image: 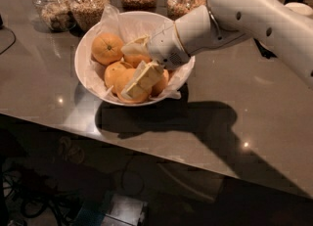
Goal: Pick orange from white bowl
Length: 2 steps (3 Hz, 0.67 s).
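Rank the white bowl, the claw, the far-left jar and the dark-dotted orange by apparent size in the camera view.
1. White bowl.
2. Claw, down in the bowl among the oranges.
3. Far-left jar, cropped at the top.
4. Dark-dotted orange.
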Tool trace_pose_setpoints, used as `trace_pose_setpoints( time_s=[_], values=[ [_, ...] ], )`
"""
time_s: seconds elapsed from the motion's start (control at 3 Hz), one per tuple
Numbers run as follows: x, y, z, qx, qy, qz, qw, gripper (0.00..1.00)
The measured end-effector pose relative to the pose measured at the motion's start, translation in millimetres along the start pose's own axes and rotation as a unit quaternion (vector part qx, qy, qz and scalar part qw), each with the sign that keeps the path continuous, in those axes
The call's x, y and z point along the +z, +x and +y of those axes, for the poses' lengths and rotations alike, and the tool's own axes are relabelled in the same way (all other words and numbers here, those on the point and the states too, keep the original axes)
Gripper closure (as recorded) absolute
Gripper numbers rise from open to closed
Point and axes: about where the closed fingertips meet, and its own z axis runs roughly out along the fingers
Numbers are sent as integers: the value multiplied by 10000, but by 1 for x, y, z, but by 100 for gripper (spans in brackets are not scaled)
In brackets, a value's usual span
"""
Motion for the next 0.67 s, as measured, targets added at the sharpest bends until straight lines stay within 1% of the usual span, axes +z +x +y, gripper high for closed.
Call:
trace_pose_setpoints(
  time_s=[0.33, 0.67],
  values=[
    [-9, 15, 2, 298, 205, 143, 9992, 10],
    [-20, 21, 14, 519, 268, 288, 9979, 0]
  ],
)
